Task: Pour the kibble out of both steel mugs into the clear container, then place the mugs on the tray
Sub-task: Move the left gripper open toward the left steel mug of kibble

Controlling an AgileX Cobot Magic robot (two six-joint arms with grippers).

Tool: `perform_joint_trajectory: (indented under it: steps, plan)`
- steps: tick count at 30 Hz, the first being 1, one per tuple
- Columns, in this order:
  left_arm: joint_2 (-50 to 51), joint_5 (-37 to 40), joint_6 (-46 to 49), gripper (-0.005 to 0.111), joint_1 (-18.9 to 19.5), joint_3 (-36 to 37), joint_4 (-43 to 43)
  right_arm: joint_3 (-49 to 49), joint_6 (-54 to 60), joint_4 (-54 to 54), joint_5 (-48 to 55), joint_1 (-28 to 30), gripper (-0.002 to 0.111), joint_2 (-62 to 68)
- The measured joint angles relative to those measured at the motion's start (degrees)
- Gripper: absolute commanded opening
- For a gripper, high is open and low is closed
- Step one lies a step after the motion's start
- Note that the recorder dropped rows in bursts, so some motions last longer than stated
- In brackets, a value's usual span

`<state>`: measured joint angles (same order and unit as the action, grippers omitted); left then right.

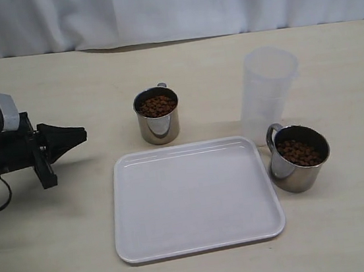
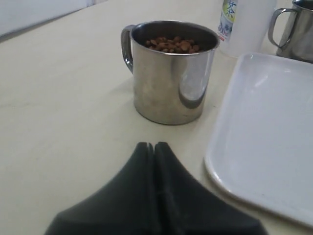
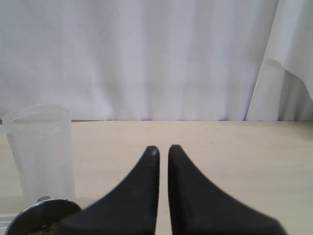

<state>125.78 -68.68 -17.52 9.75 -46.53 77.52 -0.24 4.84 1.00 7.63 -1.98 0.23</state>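
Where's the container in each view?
Exterior: the container stands off the tray's far right corner, just behind the right mug.
Left wrist: only its labelled lower part shows, beyond the left mug and beside the right mug.
Right wrist: it stands directly behind the right mug's rim.
Shared landmark: the right mug, next to the container in all three.

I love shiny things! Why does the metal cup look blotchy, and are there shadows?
Left wrist view: the near steel mug mirrors a dark patch and pale streaks. Exterior view: a faint shadow lies on the table under the left gripper.
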Motion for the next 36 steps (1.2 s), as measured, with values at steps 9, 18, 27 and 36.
perform_joint_trajectory:
  steps: [9, 18, 27, 36]
  plan:
    - [7.29, 0.07, 0.55, 0.000, -1.33, -6.61, 0.14, 0.00, 0.00, 0.00, 0.00, 0.00, 0.005, 0.00]
    - [7.53, -0.42, 8.91, 0.000, -1.92, -6.61, -2.00, 0.00, 0.00, 0.00, 0.00, 0.00, 0.005, 0.00]
    - [7.73, -0.42, 10.30, 0.047, -8.09, -6.71, -8.86, 0.00, 0.00, 0.00, 0.00, 0.00, 0.005, 0.00]
    - [7.87, -0.42, 9.20, 0.058, -9.57, -6.71, -12.04, 0.00, 0.00, 0.00, 0.00, 0.00, 0.005, 0.00]
